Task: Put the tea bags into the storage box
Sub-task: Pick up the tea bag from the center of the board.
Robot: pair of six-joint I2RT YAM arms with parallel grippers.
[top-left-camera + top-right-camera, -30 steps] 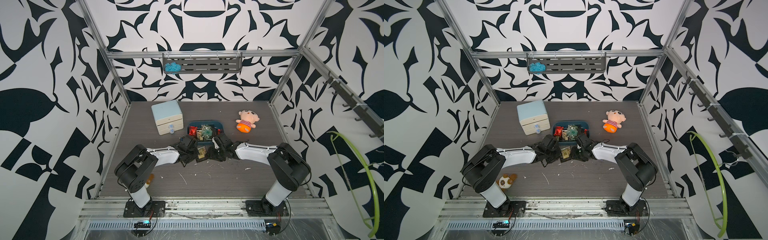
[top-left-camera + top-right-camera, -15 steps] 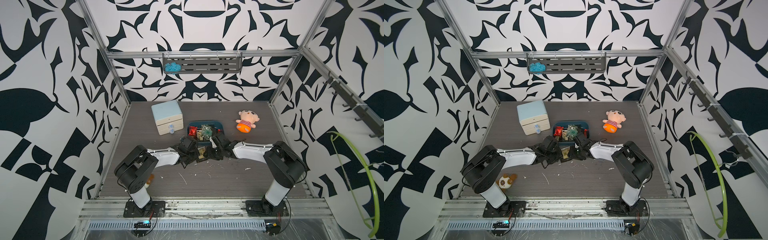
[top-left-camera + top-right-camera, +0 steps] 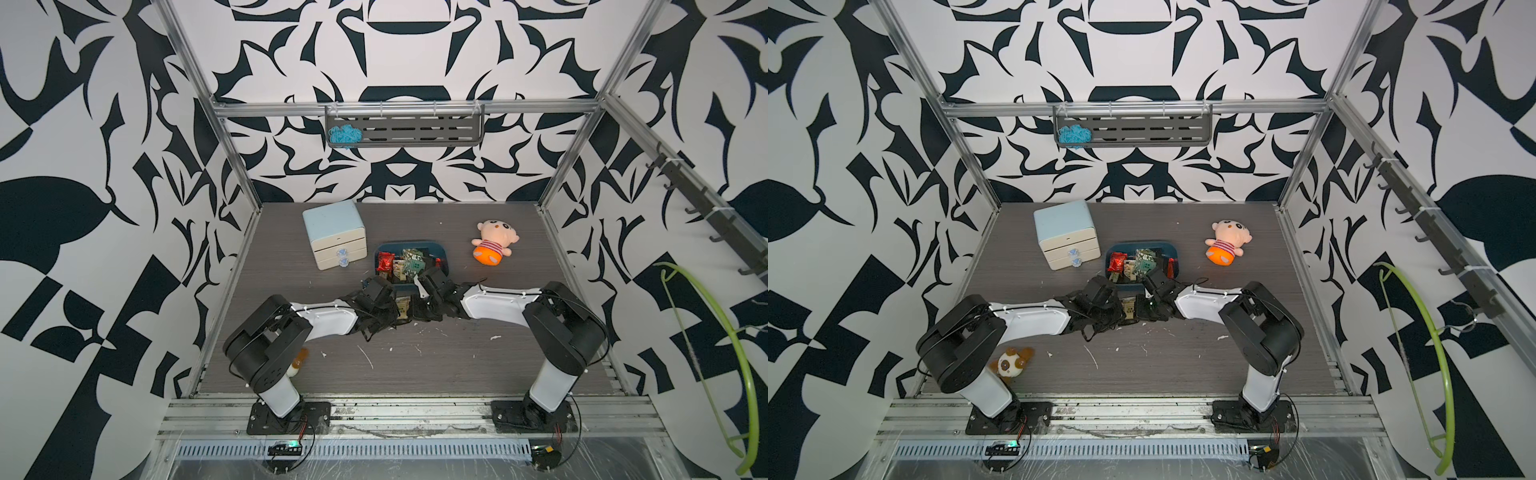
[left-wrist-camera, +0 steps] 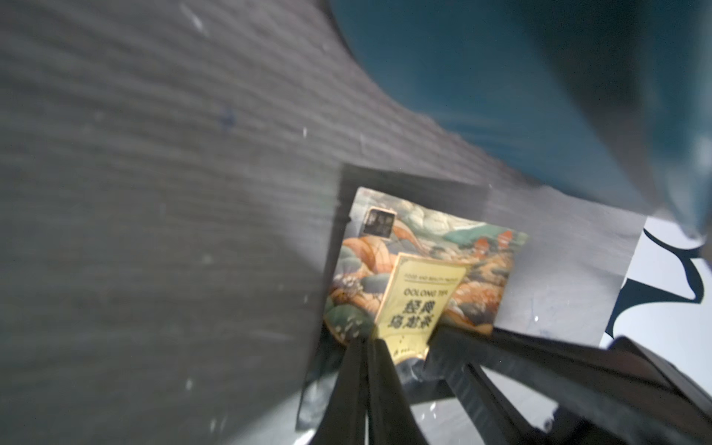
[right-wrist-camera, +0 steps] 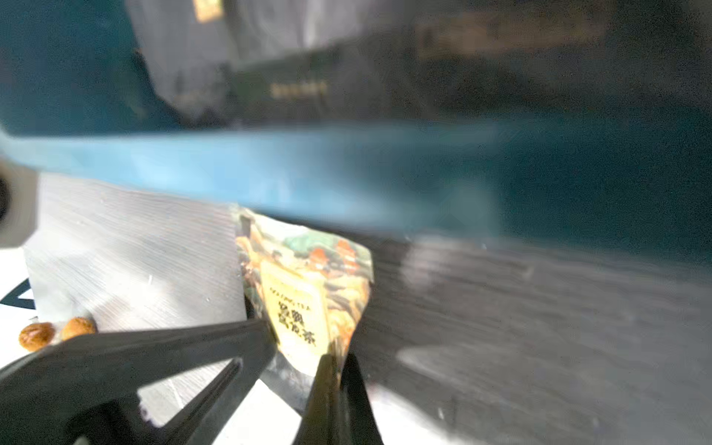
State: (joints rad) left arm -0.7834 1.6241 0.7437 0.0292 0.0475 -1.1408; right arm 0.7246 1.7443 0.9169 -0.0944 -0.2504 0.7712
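An orange, green and beige labelled tea bag (image 4: 420, 269) (image 5: 308, 285) lies on the table just in front of the storage box (image 3: 440, 249) (image 3: 1173, 249). In both top views this tea bag (image 3: 402, 307) (image 3: 1129, 308) shows between the two wrists. My left gripper (image 4: 366, 341) (image 3: 390, 306) is shut on one near corner of it. My right gripper (image 5: 335, 358) (image 3: 415, 309) is shut on its opposite edge. The teal box holds several tea bags (image 3: 405, 262), red, black and green ones. Each wrist view shows the other arm's fingers (image 4: 462, 346) (image 5: 231, 339) beside the bag.
A pale blue two-drawer cabinet (image 3: 334, 232) stands left of the box. An orange-and-pink doll (image 3: 494, 245) lies to its right. A small plush toy (image 3: 1011, 361) sits by the left arm's base. White scraps dot the table's front half (image 3: 365, 357).
My right gripper has closed from half open onto the tea bag's edge. The right arm has shifted slightly towards the left arm. The left gripper has stayed shut in place.
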